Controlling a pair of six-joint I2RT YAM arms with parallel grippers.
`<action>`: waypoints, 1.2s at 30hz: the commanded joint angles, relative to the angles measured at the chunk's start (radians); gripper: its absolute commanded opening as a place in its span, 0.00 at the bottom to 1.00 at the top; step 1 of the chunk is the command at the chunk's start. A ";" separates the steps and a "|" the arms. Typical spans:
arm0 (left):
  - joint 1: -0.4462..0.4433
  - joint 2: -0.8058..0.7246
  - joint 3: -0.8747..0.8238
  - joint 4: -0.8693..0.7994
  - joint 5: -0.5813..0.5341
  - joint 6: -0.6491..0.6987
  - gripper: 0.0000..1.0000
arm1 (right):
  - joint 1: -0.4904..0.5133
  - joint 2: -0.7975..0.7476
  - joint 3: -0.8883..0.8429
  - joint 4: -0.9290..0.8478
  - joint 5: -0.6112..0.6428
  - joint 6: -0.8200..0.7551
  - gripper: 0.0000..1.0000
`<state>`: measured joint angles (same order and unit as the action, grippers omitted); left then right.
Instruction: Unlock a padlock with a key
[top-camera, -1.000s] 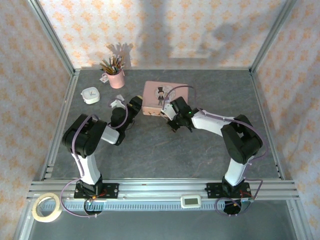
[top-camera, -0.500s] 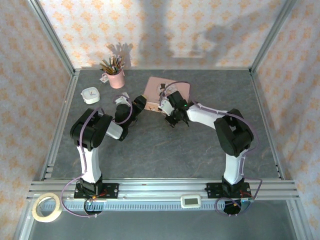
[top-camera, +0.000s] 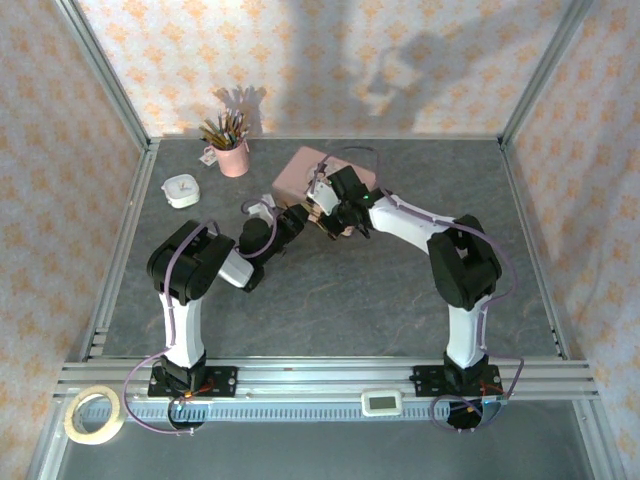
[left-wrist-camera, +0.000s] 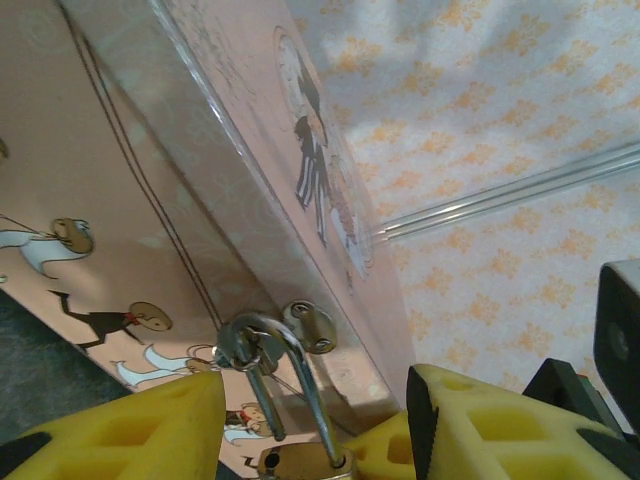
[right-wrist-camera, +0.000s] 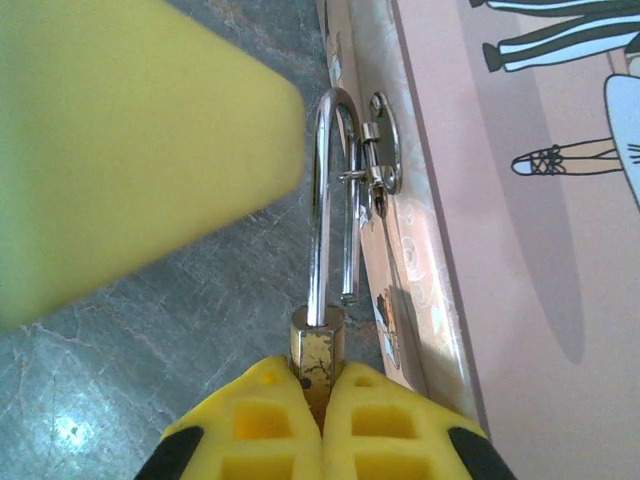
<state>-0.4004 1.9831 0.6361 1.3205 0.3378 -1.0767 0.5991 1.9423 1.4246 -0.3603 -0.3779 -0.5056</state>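
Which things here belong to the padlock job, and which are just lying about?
In the job:
padlock, hanging from the clasp of the pink tin
right gripper, shut on its body
left gripper, open either side of it

Lying about:
pencil cup
white case
tape roll
small display on the rail

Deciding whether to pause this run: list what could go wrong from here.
1. The right gripper pinches the padlock only by its small brass body; a tug could twist it loose.
2. Its shackle is hooked through the clasp ring of the pink tin, so pulling may drag the tin.
3. The left gripper, fingers apart, flanks the same padlock close to the right fingers; they may collide.
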 joint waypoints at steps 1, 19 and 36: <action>0.003 -0.048 -0.034 0.071 0.001 -0.016 0.49 | -0.004 -0.019 -0.007 -0.016 -0.021 0.013 0.00; 0.114 -0.141 0.065 -0.186 -0.031 0.129 0.60 | -0.051 -0.211 -0.266 0.010 0.013 0.020 0.00; 0.073 0.024 0.194 -0.216 0.071 0.134 0.58 | -0.053 -0.123 -0.189 -0.009 -0.023 0.014 0.00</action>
<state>-0.2993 1.9858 0.8108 1.1061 0.3561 -0.9440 0.5526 1.7981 1.1908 -0.3782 -0.3897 -0.4976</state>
